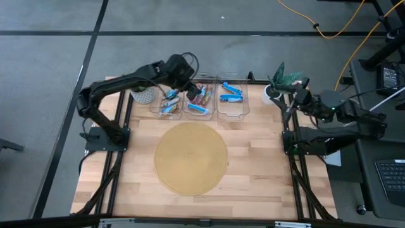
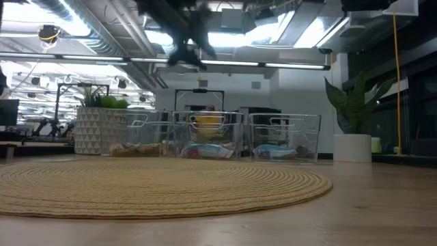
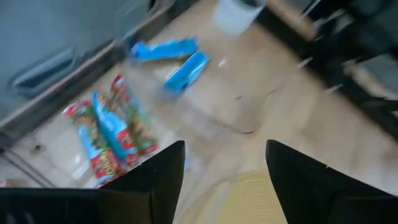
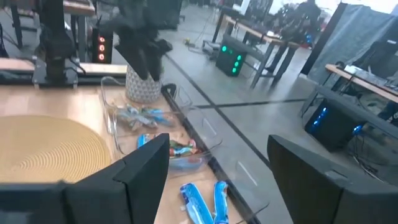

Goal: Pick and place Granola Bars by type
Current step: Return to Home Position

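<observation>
The bars [image 1: 230, 94] lie in three bins [image 1: 233, 114] on the bench [image 1: 253, 164]. The left jaws hang above the middle bin, wide apart and empty. A low pull-back could clip its wall and spill bars. The right jaws, well right of the bins, gape empty.

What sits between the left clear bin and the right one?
The middle bin, holding red-wrapped bars; the open left gripper hangs above it. The high view shows this. The right gripper sits at the table's right edge.
</observation>
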### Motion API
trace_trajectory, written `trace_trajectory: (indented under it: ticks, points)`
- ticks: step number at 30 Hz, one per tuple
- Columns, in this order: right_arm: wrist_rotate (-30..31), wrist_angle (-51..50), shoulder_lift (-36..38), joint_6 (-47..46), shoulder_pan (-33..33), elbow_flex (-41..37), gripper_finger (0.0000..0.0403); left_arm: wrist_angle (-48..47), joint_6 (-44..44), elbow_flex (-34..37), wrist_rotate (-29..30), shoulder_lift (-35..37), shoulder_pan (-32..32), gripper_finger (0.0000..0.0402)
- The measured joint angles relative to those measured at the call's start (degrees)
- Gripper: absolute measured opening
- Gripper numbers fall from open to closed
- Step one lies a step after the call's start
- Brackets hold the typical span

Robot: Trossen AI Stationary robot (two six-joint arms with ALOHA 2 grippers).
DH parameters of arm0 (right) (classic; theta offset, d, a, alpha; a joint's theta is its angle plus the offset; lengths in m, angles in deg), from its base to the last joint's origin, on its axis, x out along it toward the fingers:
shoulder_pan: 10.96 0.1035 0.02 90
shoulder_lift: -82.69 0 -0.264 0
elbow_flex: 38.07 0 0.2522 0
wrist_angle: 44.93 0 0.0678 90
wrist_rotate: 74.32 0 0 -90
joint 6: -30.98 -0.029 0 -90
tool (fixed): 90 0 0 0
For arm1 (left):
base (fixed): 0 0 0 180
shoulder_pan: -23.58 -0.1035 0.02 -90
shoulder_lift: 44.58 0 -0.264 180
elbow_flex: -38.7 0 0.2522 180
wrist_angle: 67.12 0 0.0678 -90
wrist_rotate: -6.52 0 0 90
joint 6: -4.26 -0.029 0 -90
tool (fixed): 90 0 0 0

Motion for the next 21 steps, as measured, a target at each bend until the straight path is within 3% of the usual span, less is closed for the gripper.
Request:
trace_trajectory:
  ticks: [5, 11, 15, 18, 21]
  points:
    - [-0.02, -0.16, 3.78, 0.13, 0.0, 0.0, 0.0271, 1.16, 0.37, 0.0, 0.97, 8.58, 4.02, 0.0212]
    - [-0.09, -0.9, 8.73, 2.13, 0.0, -0.02, 0.0271, 9.83, -3.03, 0.0, 12.1, 19.09, 11.06, 0.0202]
    - [-0.07, -0.86, 12.01, 2.27, 0.0, -0.02, 0.0271, 10.87, -7.39, 0.79, 11.86, 26.29, 13.95, 0.0191]
    - [-0.04, -0.84, 13.7, 2.29, 0.0, -0.02, 0.0271, 14.64, -9.23, 7.08, 11.01, 33.72, 15.88, 0.018]
    - [-0.04, -0.75, 14.66, 2.23, 0.0, -0.02, 0.0271, 22.29, -9.18, 18.75, 6.84, 43.17, 17.56, 0.0168]
